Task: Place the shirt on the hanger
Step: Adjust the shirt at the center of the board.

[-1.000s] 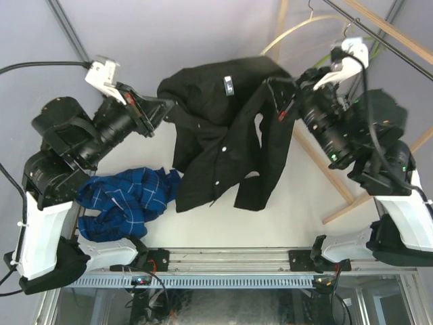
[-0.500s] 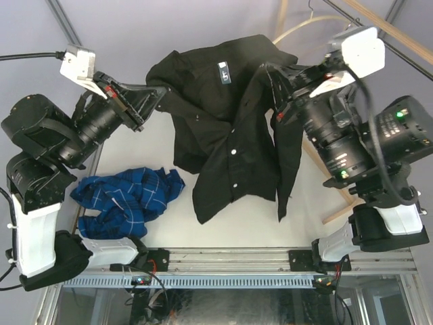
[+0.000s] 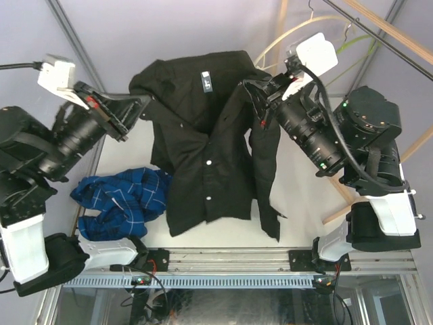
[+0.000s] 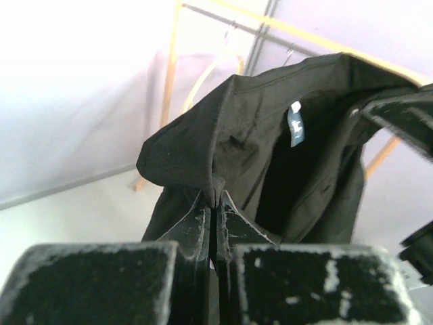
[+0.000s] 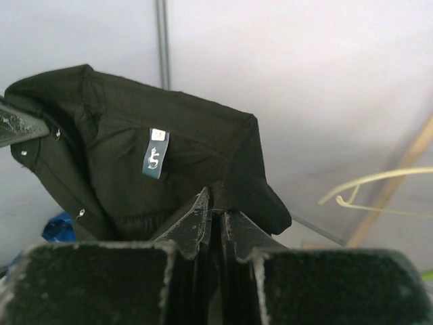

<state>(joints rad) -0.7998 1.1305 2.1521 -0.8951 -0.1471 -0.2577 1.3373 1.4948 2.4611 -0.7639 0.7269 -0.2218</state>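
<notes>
The black shirt [image 3: 203, 156] hangs spread between my two grippers, collar label [image 3: 205, 80] facing up and its hem draping toward the table's front. My left gripper [image 3: 139, 107] is shut on the shirt's left shoulder fabric, which shows as a pinched fold in the left wrist view [image 4: 215, 196]. My right gripper [image 3: 252, 91] is shut on the right shoulder, near the collar in the right wrist view [image 5: 216, 200]. A thin sliver of the lime-green hanger [image 3: 353, 45] shows on the rail at the back right, behind the right arm.
A blue plaid shirt [image 3: 122, 200] lies crumpled at the front left of the table. A cream hanger [image 3: 298, 30] hangs on the dark rail [image 3: 379, 34] at the back right. Wooden rack legs [image 3: 338, 189] cross the table's right side.
Both arms have risen and shifted left with the shirt. It is still held up off the table, and its body and sleeve now hang longer toward the front edge.
</notes>
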